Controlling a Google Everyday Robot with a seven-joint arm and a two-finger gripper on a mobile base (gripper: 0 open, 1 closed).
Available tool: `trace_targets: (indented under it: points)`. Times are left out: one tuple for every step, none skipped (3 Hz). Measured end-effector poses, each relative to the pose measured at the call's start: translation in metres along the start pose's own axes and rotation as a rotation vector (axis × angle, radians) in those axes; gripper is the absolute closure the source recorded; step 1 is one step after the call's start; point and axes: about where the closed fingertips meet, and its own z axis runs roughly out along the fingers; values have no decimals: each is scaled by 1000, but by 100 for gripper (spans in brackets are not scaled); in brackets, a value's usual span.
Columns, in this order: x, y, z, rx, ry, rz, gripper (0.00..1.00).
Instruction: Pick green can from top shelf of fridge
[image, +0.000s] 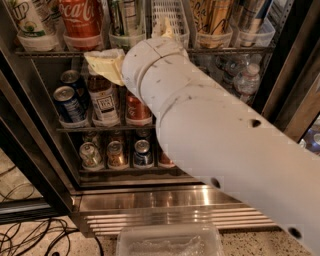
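Note:
The green can (124, 16), dark and slim, stands in a clear tray on the top shelf (55, 52) of the fridge (150, 199), between a red Coca-Cola can (80, 20) and an empty white tray (170, 15). My big white arm (210, 130) reaches in from the lower right and hides much of the shelves. My gripper (107, 64) shows as a cream part at the arm's left end. It sits just below the top shelf's front rail, under and slightly left of the green can.
A white can with a green logo (31, 22) stands top left and tan cans (212, 17) top right. Short cans (67, 102) and a bottle (102, 100) fill the middle rack. A clear plastic bin (167, 240) and cables (35, 237) lie on the floor.

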Motion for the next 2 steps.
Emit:
trace_targets:
  points:
    - [-8, 3, 13, 13, -35, -14, 16]
    - [-8, 3, 28, 35, -50, -19, 21]
